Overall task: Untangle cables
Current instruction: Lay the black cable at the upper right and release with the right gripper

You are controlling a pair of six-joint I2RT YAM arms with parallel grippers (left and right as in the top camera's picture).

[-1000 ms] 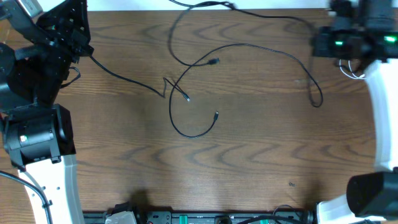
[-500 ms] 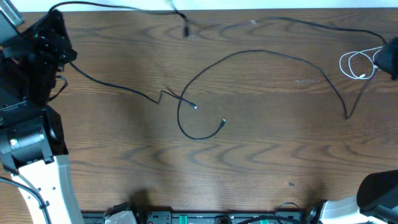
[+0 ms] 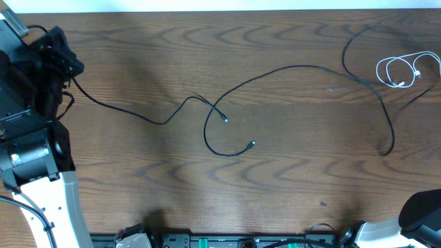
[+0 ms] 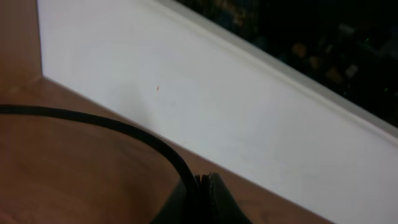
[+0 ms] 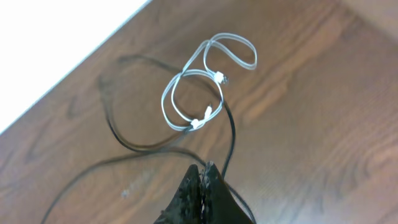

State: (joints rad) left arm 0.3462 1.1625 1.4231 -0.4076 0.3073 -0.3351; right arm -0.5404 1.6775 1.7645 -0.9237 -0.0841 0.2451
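Observation:
My left gripper [image 3: 69,67] at the table's far left is shut on a thin black cable [image 3: 131,114]. That cable runs right to a plug [image 3: 226,118]. In the left wrist view it [image 4: 124,127] enters the closed jaws of the left gripper [image 4: 202,179]. A second black cable [image 3: 296,67] arcs from a plug [image 3: 253,143] to the right side. A third black cable [image 3: 348,48] loops at the back right beside the coiled white cable [image 3: 400,72]. My right gripper [image 5: 202,167] is outside the overhead view. It is shut, and a black cable [image 5: 124,143] lifts up to its tips.
A white wall [image 4: 217,106] borders the table's back edge behind my left gripper. The left arm's body [image 3: 34,148] fills the left edge. The right arm's base [image 3: 420,213] sits at the front right corner. Dark equipment [image 3: 207,241] lines the front edge.
The right arm has gone out of the overhead view to the right, dragging one black cable from the back middle to the back right. The white coil is now uncovered. The held cable's kink has straightened.

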